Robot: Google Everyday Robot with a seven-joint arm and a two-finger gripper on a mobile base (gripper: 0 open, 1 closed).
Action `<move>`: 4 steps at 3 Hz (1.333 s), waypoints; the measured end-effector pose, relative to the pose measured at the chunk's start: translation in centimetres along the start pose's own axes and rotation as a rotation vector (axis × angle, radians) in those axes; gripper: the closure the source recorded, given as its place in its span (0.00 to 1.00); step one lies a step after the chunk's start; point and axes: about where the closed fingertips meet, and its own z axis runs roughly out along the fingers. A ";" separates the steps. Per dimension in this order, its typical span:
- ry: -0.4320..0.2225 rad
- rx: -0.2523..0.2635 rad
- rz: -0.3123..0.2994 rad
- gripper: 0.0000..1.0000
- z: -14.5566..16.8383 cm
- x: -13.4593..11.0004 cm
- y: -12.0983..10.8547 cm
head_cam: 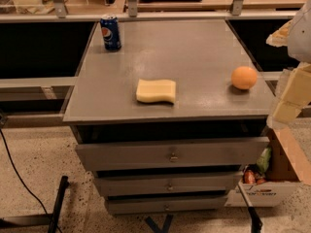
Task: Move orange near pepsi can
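Note:
The orange (244, 77) sits on the grey cabinet top (194, 47), near its right front corner. The pepsi can (111, 32) stands upright at the far left corner of the same top. My gripper (286, 103) is at the right edge of the view, just off the cabinet's right side and to the right of the orange, apart from it. Its two open, pale yellow fingers show.
A pale yellow sponge (156, 91) lies at the front middle of the top, between can and orange. Drawers (170, 154) stand slightly pulled out below. A cardboard box (272, 178) with items sits on the floor at right. A railing (146, 16) runs behind.

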 end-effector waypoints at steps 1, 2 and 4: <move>-0.004 0.012 0.007 0.00 -0.3 0.1 -0.2; -0.031 0.049 0.040 0.00 -0.8 1.4 -1.8; -0.068 0.085 0.053 0.00 0.1 2.9 -4.2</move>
